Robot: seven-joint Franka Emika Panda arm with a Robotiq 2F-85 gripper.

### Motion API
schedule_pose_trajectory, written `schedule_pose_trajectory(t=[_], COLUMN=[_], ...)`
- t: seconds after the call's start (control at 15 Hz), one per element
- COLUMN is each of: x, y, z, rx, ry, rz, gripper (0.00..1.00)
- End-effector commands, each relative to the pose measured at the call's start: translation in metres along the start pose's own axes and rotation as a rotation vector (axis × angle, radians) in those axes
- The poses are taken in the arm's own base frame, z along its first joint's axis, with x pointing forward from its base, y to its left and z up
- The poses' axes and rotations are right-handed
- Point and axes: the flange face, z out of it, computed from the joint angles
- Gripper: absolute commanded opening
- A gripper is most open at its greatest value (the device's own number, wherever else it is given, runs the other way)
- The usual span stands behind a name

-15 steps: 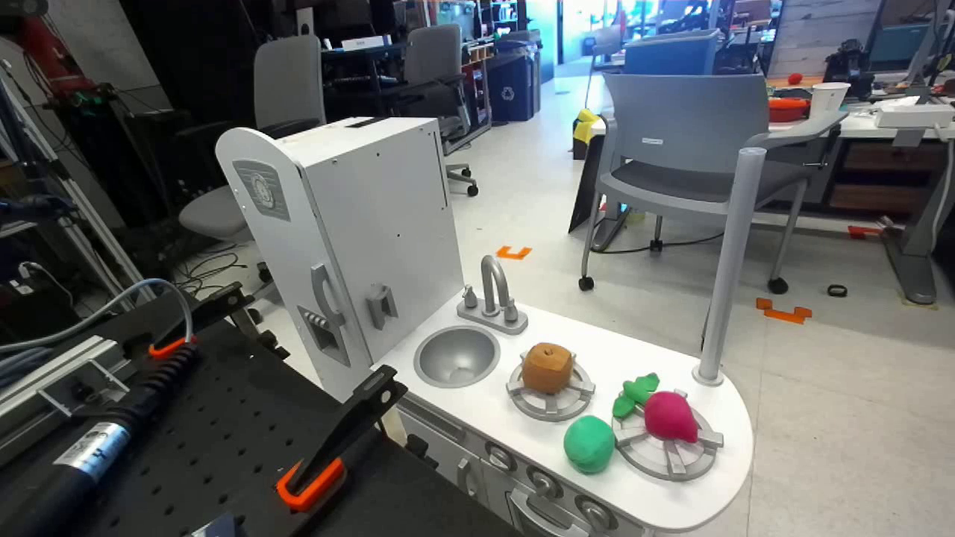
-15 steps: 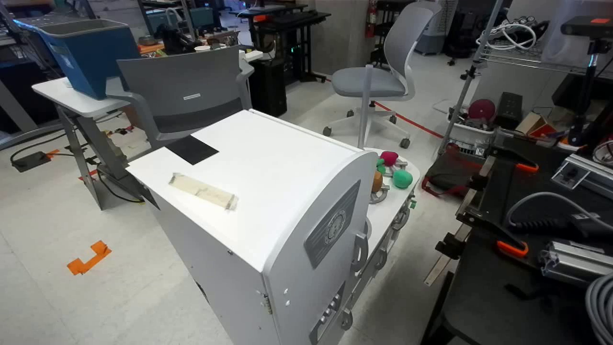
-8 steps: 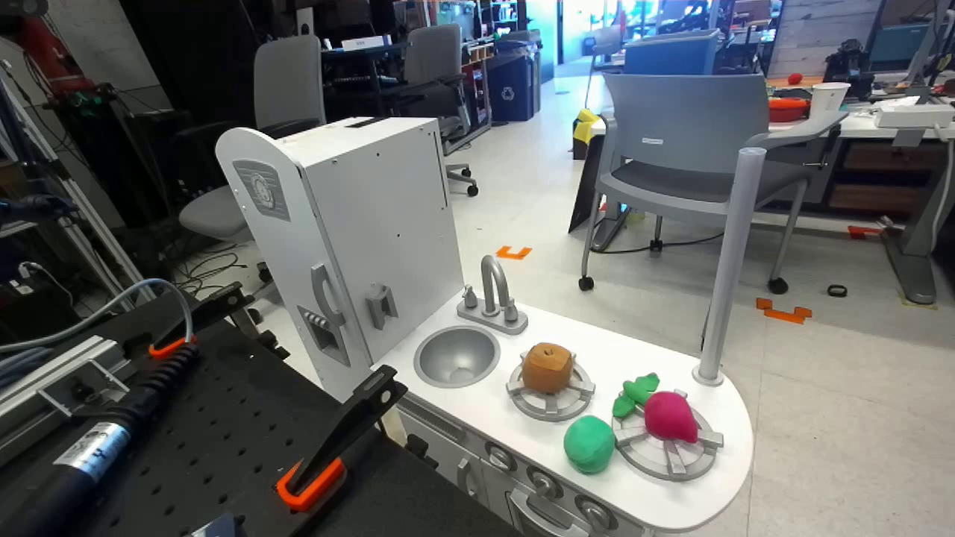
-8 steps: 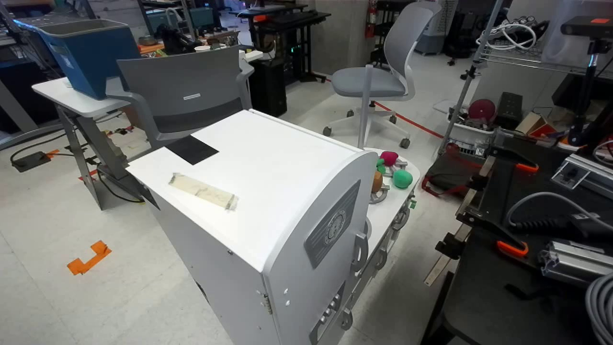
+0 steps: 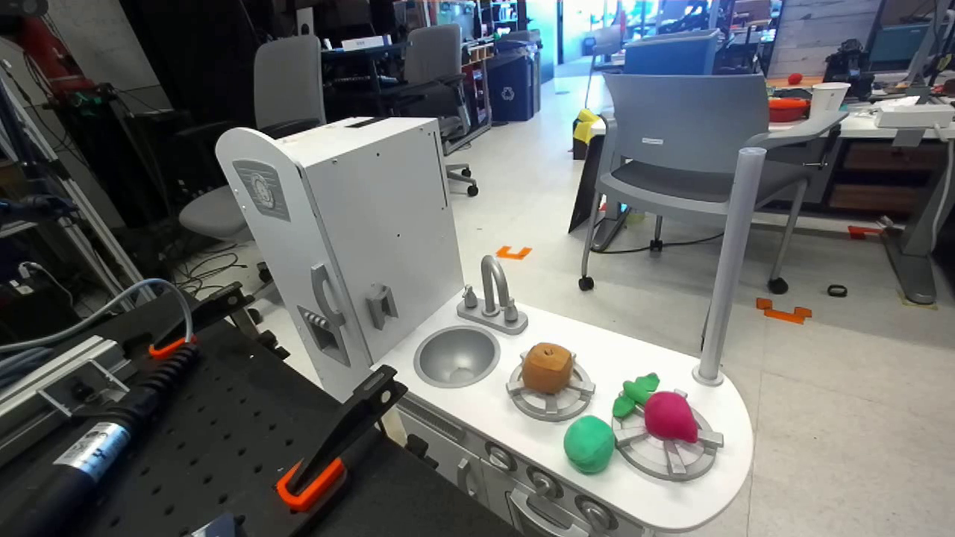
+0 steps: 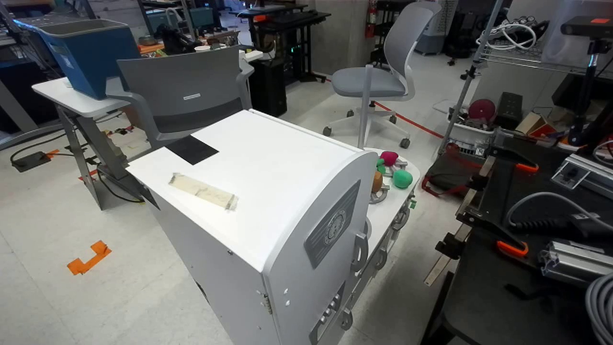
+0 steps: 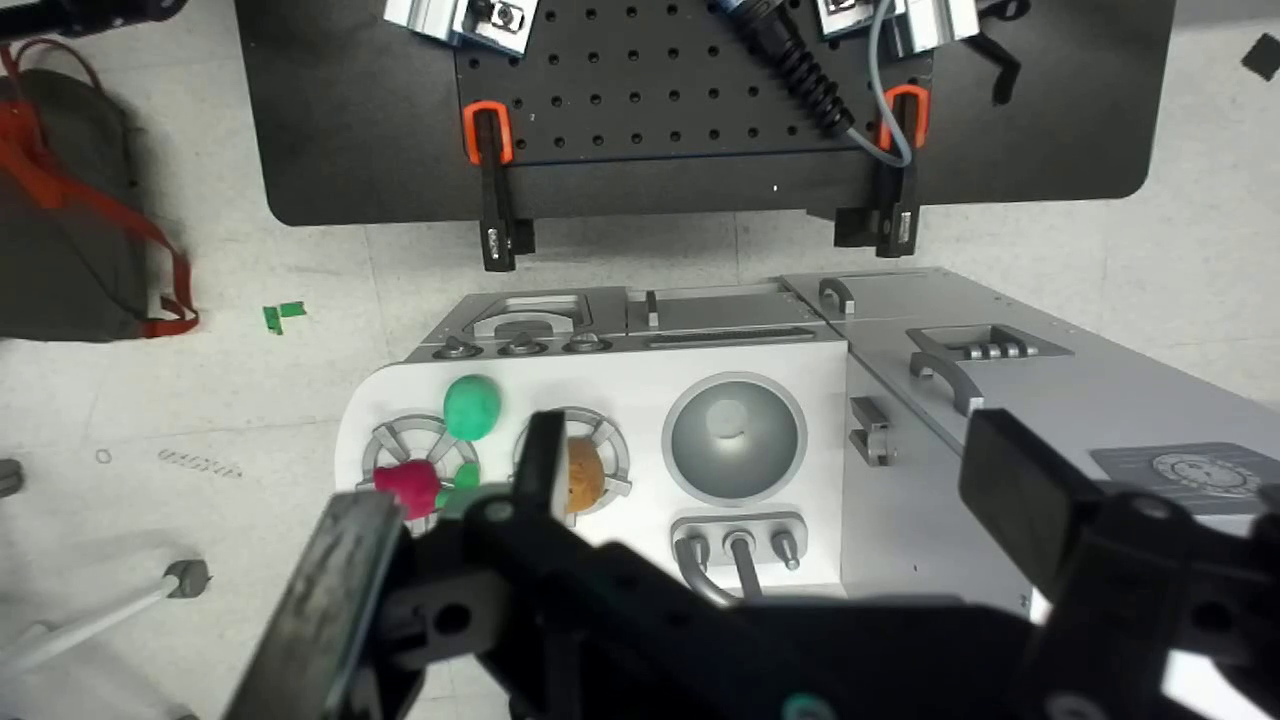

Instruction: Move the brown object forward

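The brown object [image 5: 548,368] is a small roundish orange-brown toy food. It sits on a grey toy burner [image 5: 550,410] beside the sink on the white toy-kitchen counter [image 5: 485,418]. In an exterior view it is partly hidden behind the tall cabinet, with its brown side [image 6: 378,182] showing. In the wrist view the brown object [image 7: 585,476] is partly covered by the left finger. My gripper [image 7: 768,435] is wide open with nothing between its fingers, seen high above the counter. The arm and gripper are out of view in both exterior views.
A green ball [image 5: 589,444] lies near the counter's front edge. A red-pink item with green leaves [image 5: 670,418] lies on the farther burner. A faucet [image 5: 494,294], sink [image 5: 456,358], grey post [image 5: 735,261] and tall white cabinet [image 5: 380,224] stand around. A black table [image 7: 650,185] faces the counter.
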Motion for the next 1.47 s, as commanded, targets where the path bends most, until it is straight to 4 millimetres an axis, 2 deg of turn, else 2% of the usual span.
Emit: schedule_pose_trajectory(t=[0.0, 0.27, 0.53, 1.07, 1.4], x=[0.000, 0.003, 0.033, 0.152, 0.227], y=[0.000, 0.001, 0.004, 0.031, 0.066], z=[-0.001, 0.002, 0.025, 0.104, 0.172], rx=[0.000, -0.007, -0.035, -0.131, -0.122], ry=[-0.001, -0.008, -0.013, 0.066, 0.088], rz=[0.000, 0.006, 0.003, -0.074, -0.105], gripper=[1.00, 1.00, 1.00, 1.00, 1.00])
